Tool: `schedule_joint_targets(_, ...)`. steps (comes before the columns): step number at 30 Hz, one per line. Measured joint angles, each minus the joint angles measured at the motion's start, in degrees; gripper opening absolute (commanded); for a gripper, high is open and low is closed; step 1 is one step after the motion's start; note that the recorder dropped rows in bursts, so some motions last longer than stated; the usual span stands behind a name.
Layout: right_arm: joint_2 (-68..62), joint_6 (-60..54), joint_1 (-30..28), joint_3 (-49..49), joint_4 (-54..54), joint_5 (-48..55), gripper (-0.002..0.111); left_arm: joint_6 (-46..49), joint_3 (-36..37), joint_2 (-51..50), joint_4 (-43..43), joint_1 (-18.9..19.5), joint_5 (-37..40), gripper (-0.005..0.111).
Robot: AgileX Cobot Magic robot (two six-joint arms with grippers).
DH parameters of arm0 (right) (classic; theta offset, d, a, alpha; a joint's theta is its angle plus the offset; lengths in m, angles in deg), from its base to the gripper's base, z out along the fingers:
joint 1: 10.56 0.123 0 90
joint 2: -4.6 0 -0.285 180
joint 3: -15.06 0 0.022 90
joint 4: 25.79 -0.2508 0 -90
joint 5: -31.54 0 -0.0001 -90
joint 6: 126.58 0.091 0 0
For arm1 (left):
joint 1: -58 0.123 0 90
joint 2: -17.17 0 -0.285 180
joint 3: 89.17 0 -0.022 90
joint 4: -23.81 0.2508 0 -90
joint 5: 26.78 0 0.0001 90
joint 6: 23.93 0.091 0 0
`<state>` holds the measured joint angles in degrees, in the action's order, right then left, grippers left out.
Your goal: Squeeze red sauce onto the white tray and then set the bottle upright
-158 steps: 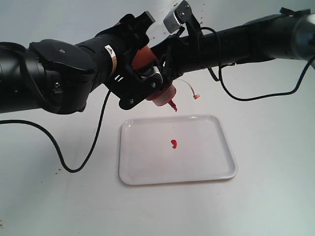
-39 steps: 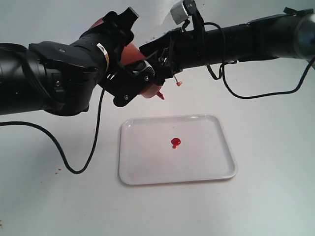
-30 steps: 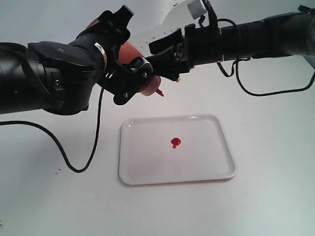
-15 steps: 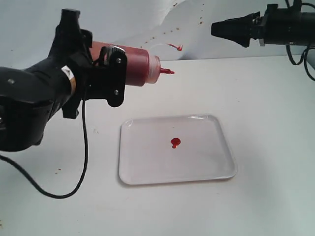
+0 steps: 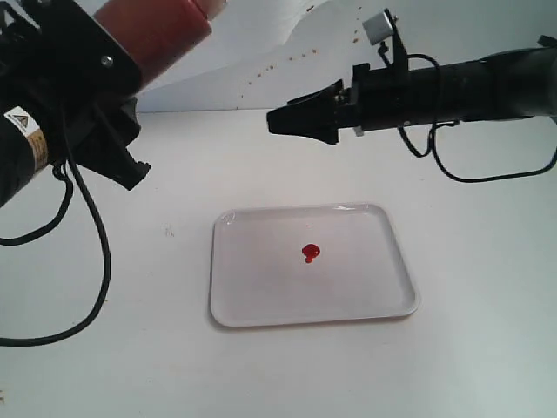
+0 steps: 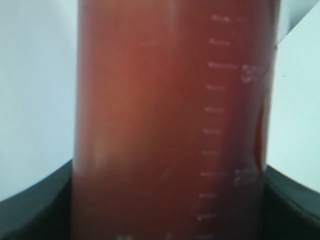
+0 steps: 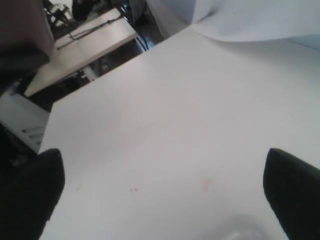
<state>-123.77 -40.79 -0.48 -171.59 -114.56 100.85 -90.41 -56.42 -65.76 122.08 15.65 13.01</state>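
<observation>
Against half a second ago, we are seeing the bottle (image 5: pixel 155 26) raised. It was lying about level with its nozzle toward the right, and now its long axis is slanting up and to the right in the exterior view. The right gripper (image 5: pixel 271 122), then far off at the upper right, is now reaching in above the far rim of the white tray (image 5: pixel 261 292). The red sauce (image 5: pixel 309 252) is sitting unchanged as one small blob near the tray's middle.

The bottle is hanging in the air at the upper left, well apart from the tray, with the left gripper (image 6: pixel 167 210) clamping its body. The right jaws are standing wide with nothing between them.

The exterior view's top edge is cutting off the dome and nozzle. The left wrist view is giving us only a blurred red wall with faint scale marks.
</observation>
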Motion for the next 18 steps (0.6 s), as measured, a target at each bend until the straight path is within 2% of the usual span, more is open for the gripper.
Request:
schedule_joint_targets(8,0.0,-0.1,6.0,0.0,-8.2,0.1,0.105,-12.9,0.3,0.7,0.0,0.0,-6.0,0.0)
schedule_joint_targets(18,5.7,-0.7,6.9,0.0,-8.1,0.1,0.105,-19.2,2.9,0.8,0.0,0.0,-6.5,0.0)
